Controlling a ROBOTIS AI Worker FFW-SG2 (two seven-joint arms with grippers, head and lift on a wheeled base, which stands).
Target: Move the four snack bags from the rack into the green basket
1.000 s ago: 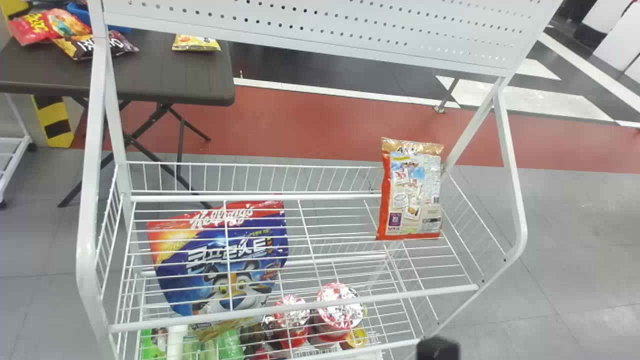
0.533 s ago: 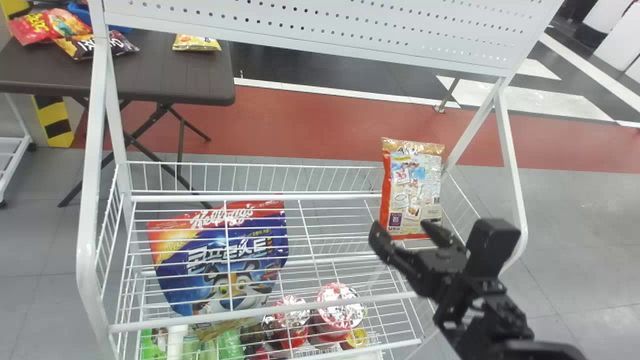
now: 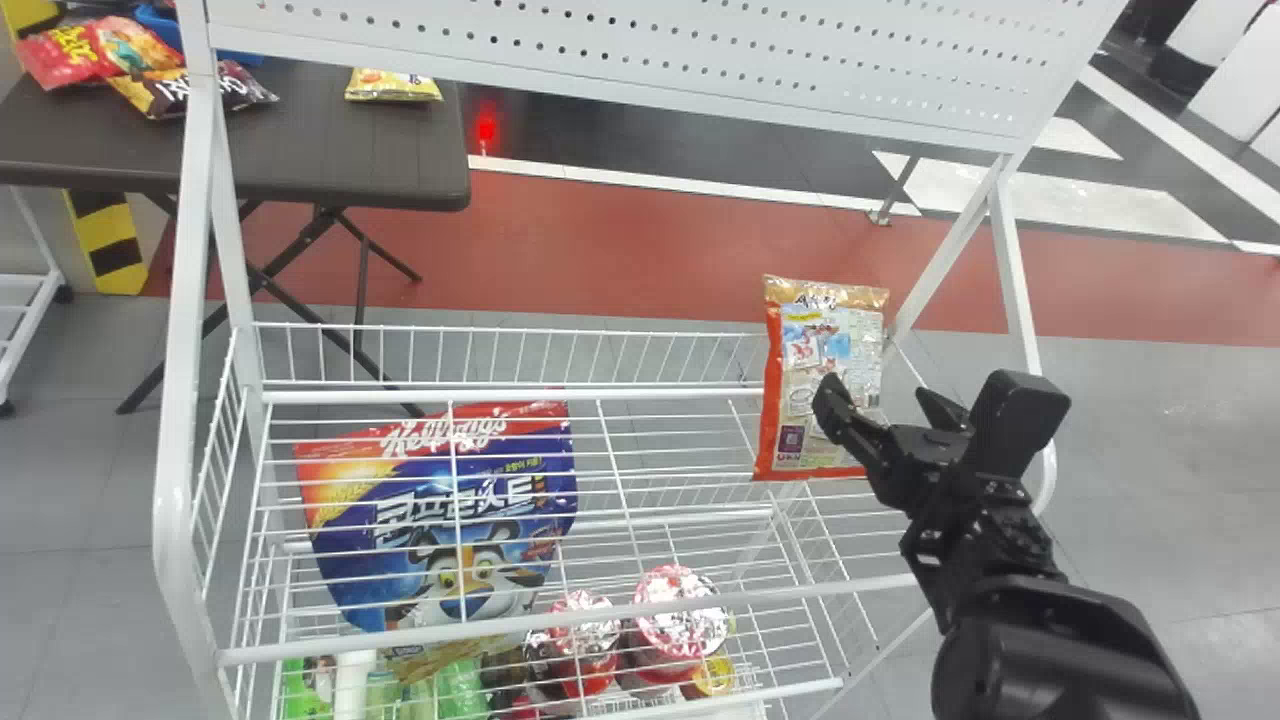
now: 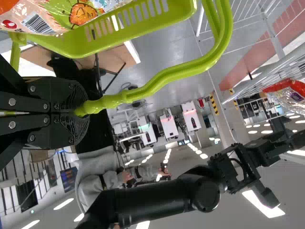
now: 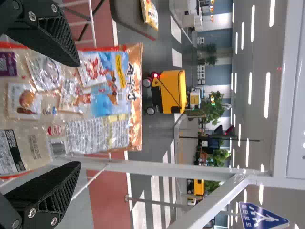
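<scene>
On the rack (image 3: 937,576), one orange-and-cream snack bag (image 3: 822,330) stands upright at three o'clock in the head view, waiting to be moved. The left wrist view shows the green basket (image 4: 138,26) with packaged snacks (image 4: 81,14) inside, so the job seems well along, perhaps at its last bag. How many of the four are in the basket cannot be told; overlapping wrappers hide the count.

The right gripper (image 3: 877,392), also at three o'clock, holds nothing. Its two black fingers are spread wide at the near face of the bag; whether they touch it is unclear. Left to do, by the look of it: close on the bag, lift it free and carry it to the basket. The left gripper (image 4: 76,112) is clamped on the basket's handle.

Elsewhere in the head view, a large blue cereal pouch (image 3: 450,520) lies beneath shelf wires at eight o'clock, with foil-topped cups (image 3: 682,615) at six o'clock. Beyond the rack, a dark table (image 3: 320,150) at ten o'clock bears more packets (image 3: 100,50).

The rack's white side post (image 3: 1015,270) rises at two o'clock, close to the arm's workspace. The post or the wire sides could catch the bag or gripper on the way out.
</scene>
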